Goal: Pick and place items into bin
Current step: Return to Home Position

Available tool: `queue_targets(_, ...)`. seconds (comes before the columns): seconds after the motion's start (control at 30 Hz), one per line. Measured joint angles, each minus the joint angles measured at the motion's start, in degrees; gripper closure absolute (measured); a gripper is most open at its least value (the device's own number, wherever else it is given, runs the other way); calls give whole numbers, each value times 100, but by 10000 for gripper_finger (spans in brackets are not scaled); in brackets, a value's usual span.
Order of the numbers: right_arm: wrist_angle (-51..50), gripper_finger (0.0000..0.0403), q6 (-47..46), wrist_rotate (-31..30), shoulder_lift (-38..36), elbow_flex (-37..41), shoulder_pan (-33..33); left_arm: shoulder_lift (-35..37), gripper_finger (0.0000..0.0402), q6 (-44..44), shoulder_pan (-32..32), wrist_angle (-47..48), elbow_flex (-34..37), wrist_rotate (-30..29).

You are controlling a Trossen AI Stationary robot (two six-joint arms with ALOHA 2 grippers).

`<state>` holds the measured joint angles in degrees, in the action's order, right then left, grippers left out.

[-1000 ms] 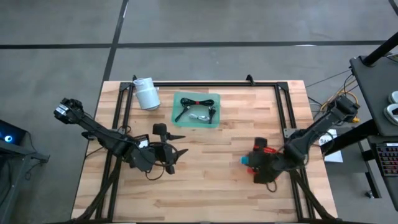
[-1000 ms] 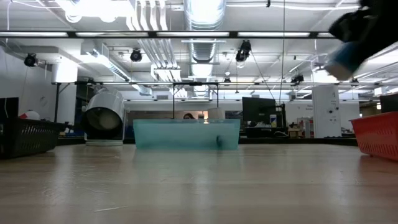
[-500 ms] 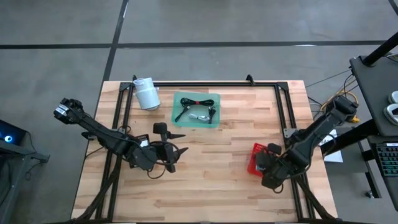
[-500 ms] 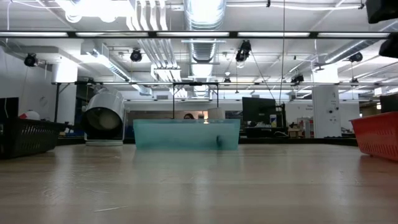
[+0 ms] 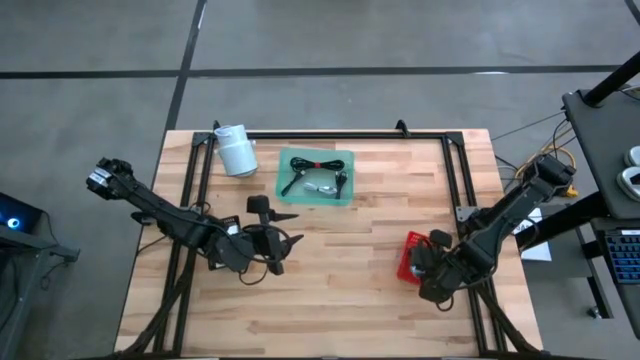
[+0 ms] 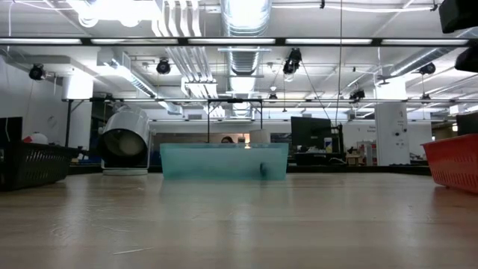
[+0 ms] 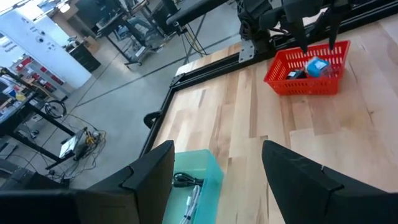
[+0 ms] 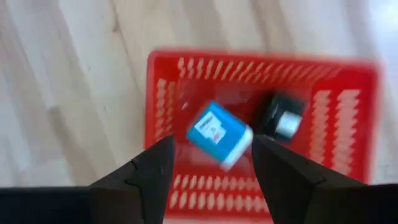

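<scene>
White cylindrical roll [image 5: 236, 150], seemingly on its side, near the wooden table [image 5: 330, 300] left rear corner

The wooden table [image 5: 350, 285] is surrounded by a grey concrete floor [image 5: 400, 35], which is crossed beyond the table by dark lines [image 5: 300, 72]. Above the table, ceiling ducts [image 6: 243, 22] and bright lamps [image 6: 112, 9] are seen.

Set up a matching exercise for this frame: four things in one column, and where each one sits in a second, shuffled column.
Things:
1. blue adapter
2. coiled black cable
3. white roll
4. right end effector

Places:
A. inside the teal tray
B. hovers above the red bin, fingers open
C. lying in the red bin beside a black adapter
D. on the bare table, near its far left corner

Pairs: 1-C, 2-A, 3-D, 4-B
</scene>
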<state>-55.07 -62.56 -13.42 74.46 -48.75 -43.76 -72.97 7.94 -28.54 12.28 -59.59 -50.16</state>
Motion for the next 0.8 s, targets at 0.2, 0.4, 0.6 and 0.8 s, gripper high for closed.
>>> queue_targets(0.2,310,216,793,-2036,0,3,1,4,175,5,191,-116,87,5)
queue_targets(0.4,1754,230,2855,-3834,-13,195,21,37,175,-36,846,-425,446,426)
queue_targets(0.6,4649,260,5353,-3149,-37,848,621,91,175,164,1331,-2050,1363,1423)
queue_targets(0.8,7631,295,7098,-1766,-42,1841,1549,92,176,729,1443,-4255,2425,2041)
